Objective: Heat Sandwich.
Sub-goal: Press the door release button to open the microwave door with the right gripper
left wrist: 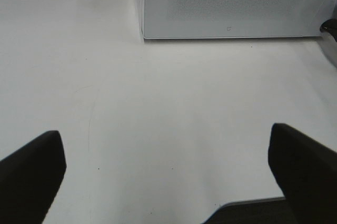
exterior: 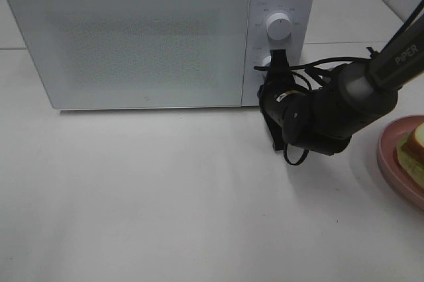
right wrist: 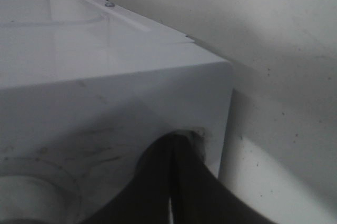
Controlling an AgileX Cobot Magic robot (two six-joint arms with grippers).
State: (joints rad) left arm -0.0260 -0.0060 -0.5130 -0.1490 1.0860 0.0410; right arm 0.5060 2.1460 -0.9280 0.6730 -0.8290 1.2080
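- The sandwich point(exterior: 416, 144) is sitting on a pink plate point(exterior: 391, 157) at the far right of the high view, well apart from the microwave point(exterior: 132, 37), whose door is shut.
- It is looking light, soft and loosely stacked, so a hard squeeze is likely crushing the bread.
- Gripping the crusted sides gently, or the plate's rim, is looking safest.
- The right gripper point(exterior: 276, 60) is pointing its closed jaws at the control panel, holding nothing.
- The left gripper point(left wrist: 167, 170) is hovering wide open over the table point(left wrist: 158, 103).

One microwave point(exterior: 132, 37), two dials point(exterior: 278, 28), one pink plate point(exterior: 384, 155), one sandwich point(exterior: 416, 144), two end effectors point(left wrist: 167, 153) point(right wrist: 172, 148).
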